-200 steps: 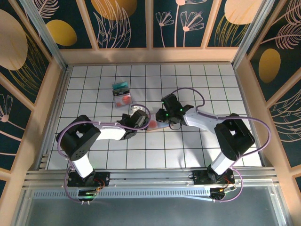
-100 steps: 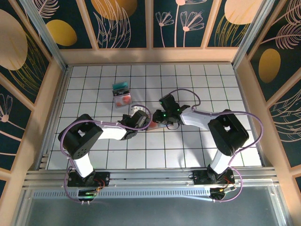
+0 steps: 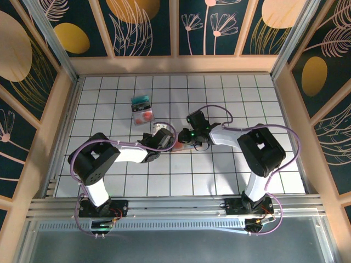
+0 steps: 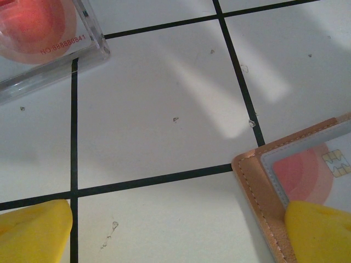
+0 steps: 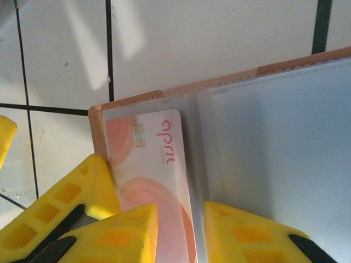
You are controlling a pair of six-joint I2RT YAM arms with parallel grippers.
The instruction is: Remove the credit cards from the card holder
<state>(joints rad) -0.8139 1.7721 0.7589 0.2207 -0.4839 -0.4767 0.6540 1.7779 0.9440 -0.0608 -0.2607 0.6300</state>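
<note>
The card holder (image 3: 177,146) lies open at mid-table, pinkish-brown rim and grey-blue inside (image 5: 263,137). A white credit card (image 5: 151,159) with pink shapes and a chip sits in its left clear pocket. My right gripper (image 5: 181,235) stands over it, jaws narrowly open: one fingertip (image 5: 129,233) rests on the card, the other on the pocket beside it. My left gripper (image 4: 175,233) is wide open; its right fingertip (image 4: 318,230) presses the card holder's (image 4: 258,186) corner, the other is on bare tile. Both grippers meet at the holder, left gripper (image 3: 170,143) and right gripper (image 3: 184,143).
A teal card (image 3: 140,101) and a red-and-white card (image 3: 143,115) lie one behind the other on the tiles at the back left. The red one's clear case (image 4: 44,49) reaches into the left wrist view. Wooden walls ring the tiled floor.
The right arm's elbow has swung inward to the left while its gripper stayed at the holder, jaws narrowing a little. The left arm has barely moved.
</note>
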